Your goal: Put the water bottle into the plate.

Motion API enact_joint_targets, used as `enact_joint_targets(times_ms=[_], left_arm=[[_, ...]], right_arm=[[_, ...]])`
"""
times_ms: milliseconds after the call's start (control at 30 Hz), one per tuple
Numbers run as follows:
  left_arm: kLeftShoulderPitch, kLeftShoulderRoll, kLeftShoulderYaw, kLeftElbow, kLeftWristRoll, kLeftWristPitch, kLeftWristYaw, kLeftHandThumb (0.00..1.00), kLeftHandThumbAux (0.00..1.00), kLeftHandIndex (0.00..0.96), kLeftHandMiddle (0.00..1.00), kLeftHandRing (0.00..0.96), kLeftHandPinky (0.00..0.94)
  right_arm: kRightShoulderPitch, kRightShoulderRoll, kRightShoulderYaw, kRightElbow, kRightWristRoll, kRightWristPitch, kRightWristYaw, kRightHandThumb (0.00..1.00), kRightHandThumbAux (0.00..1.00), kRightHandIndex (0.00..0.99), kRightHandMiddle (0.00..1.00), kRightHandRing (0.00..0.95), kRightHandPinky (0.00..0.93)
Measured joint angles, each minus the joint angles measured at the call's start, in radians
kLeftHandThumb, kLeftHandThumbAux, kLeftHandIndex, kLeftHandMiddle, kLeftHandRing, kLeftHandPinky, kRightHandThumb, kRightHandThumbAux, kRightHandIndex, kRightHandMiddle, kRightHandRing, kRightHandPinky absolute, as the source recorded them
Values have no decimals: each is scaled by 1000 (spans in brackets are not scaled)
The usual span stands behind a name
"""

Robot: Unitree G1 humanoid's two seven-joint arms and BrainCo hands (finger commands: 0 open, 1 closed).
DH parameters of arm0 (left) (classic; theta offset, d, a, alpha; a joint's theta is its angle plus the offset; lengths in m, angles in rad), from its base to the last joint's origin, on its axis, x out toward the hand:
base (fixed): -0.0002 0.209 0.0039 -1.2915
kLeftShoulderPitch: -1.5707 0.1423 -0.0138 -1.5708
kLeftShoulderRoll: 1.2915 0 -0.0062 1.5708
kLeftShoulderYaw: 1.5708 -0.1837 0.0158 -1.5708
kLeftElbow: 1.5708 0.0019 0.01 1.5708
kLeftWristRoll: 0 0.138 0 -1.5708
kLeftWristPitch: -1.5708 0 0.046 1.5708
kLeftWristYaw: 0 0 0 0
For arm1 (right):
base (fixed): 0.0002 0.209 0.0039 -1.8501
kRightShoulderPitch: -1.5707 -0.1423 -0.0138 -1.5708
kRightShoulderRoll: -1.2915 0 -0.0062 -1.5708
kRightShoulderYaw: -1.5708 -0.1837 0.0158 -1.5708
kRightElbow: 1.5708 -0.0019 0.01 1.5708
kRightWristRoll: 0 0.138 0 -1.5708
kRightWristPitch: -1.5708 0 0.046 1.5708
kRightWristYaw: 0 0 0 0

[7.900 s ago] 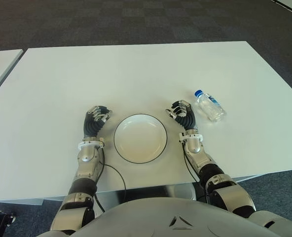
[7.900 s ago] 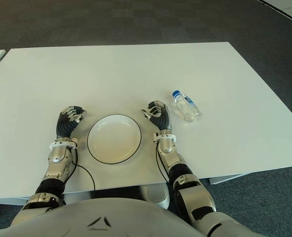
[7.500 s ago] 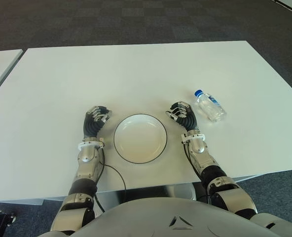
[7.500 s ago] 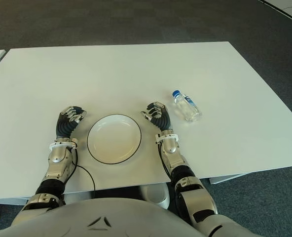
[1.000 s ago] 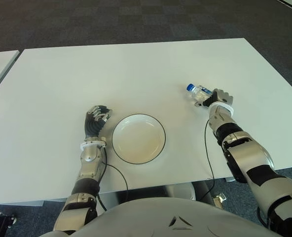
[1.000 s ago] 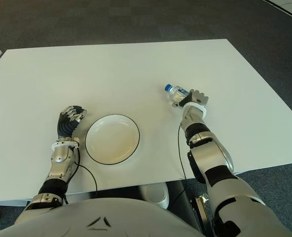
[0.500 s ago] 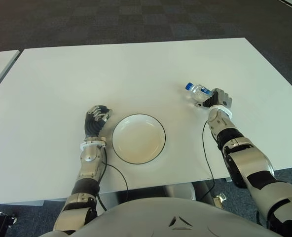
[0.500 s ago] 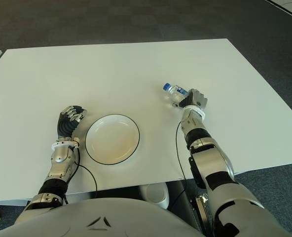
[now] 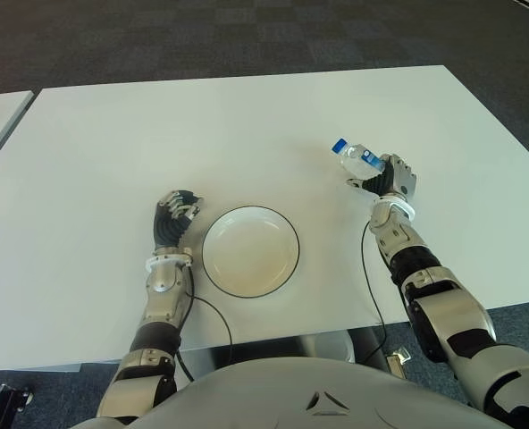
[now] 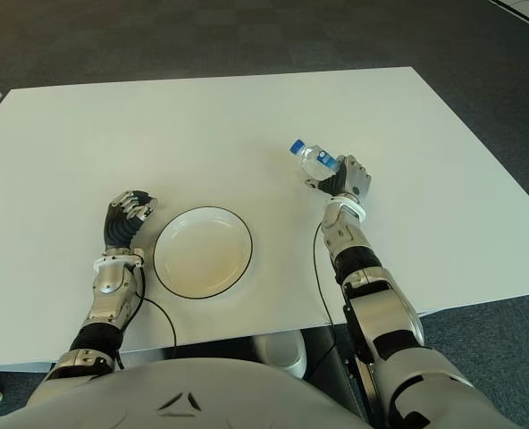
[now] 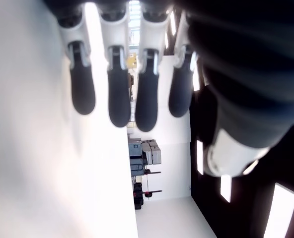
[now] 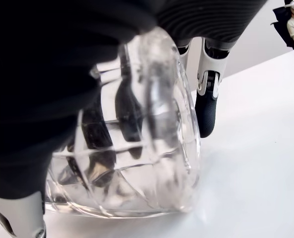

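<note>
Water bottle: clear thin plastic, blue cap, probably light, slick and easily dented; best taken round the middle of the body, not the cap end; held now in right hand, tilted with cap toward the plate, seemingly lifted off the white desk, well to the right of plate; fingers curled round the body, seen through the plastic; left hand just left of plate, fingers bent, holding nothing.
</note>
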Motion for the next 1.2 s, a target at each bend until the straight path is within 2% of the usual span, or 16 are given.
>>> enact_joint_targets(times_ms=[300,533,633,867,1200], left_arm=[[0,-5,0,-2,0,-3,0,703,714,428,470,448,446],[0,-6,-1,-1,1,-3,0,702,715,428,474,455,451],[0,-6,-2,-1,2,-3,0,701,716,428,475,458,452],[-1,-5,-1,5,2,-5,0,701,715,429,474,455,448],[-8,-5,-3,13,2,-11,0,701,715,429,468,450,455]], right_arm=[[103,1,-13,-346,-30,21,35,713,720,440,834,850,872],[151,6,-19,-510,-56,29,68,709,721,440,861,871,877],[187,6,-16,-585,-66,9,76,709,721,440,865,874,874],[257,20,35,-758,-128,-19,126,709,723,439,877,883,877],[263,57,120,-812,-187,-116,184,711,722,439,883,885,877]])
